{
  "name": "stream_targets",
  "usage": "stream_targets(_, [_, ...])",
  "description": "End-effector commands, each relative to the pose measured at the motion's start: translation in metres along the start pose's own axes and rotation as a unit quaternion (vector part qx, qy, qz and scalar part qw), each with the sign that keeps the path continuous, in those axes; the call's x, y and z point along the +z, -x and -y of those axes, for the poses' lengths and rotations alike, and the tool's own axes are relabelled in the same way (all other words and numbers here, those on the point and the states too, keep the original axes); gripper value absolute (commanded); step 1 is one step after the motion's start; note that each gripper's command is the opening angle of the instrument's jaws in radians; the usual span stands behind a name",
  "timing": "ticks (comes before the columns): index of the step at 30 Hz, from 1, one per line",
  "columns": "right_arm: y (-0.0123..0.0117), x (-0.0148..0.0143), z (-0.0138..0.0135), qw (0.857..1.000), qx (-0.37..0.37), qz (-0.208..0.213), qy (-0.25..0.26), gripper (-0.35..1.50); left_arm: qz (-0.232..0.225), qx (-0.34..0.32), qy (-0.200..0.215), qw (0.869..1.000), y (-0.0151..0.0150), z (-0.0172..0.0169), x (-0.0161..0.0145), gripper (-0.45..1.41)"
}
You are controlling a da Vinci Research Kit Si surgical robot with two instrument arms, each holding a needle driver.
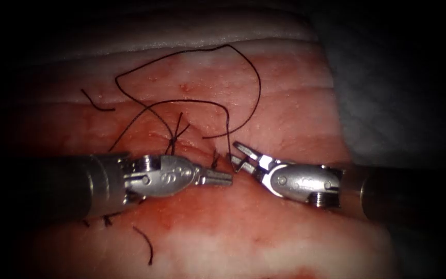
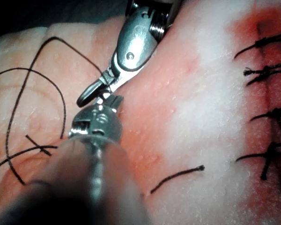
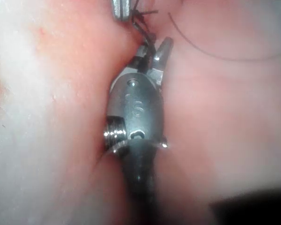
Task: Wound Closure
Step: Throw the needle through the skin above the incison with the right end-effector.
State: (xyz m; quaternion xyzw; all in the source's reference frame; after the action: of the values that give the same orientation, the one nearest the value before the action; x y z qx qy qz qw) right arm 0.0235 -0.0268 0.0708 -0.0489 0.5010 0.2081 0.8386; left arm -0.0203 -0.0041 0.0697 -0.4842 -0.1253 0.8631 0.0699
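Endoscope view: left tool (image 1: 218, 178) is lying closed, apparently holding nothing.
Right tool (image 1: 241, 155): gaping open around thread (image 1: 228, 134) running upward, nearer it.
Needle: unseen.

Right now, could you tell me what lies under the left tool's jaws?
Under the left tool, jaws shut, lies red tissue beside a knotted stitch. Whatever its tip touches is covered.

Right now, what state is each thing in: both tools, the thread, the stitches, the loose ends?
Left tool: jaws shut, holding nothing I can make out.
Right tool: jaws open, thread running between them.
Thread: slack, looped over the tissue above the tools.
Stitches: knotted across the cut, tails standing up.
Cut ends of thread: lying loose on the tissue.
Needle: can't tell where.
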Motion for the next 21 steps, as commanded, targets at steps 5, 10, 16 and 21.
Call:
stream_targets(5, [0.0002,0.0004,0.0001,0.999,0.040,0.002,-0.005,-0.35,0.000,0.001,0.000,1.000,0.0000,0.0001,0.0006,-0.37])
stream_targets(10, [-0.0002,0.0004,-0.0002,0.998,0.054,-0.007,0.004,-0.35,0.001,-0.003,-0.002,1.000,-0.0001,0.0000,0.0006,-0.37])
stream_targets(16, [-0.0043,-0.0009,-0.0027,0.996,0.055,-0.058,0.050,-0.35,0.003,-0.012,-0.011,1.000,-0.0011,0.0010,0.0025,-0.25])
stream_targets(21, [-0.0070,-0.0020,-0.0049,0.994,0.045,-0.077,0.065,-0.35,0.012,-0.010,-0.019,1.000,-0.0007,0.0012,0.0049,-0.27])
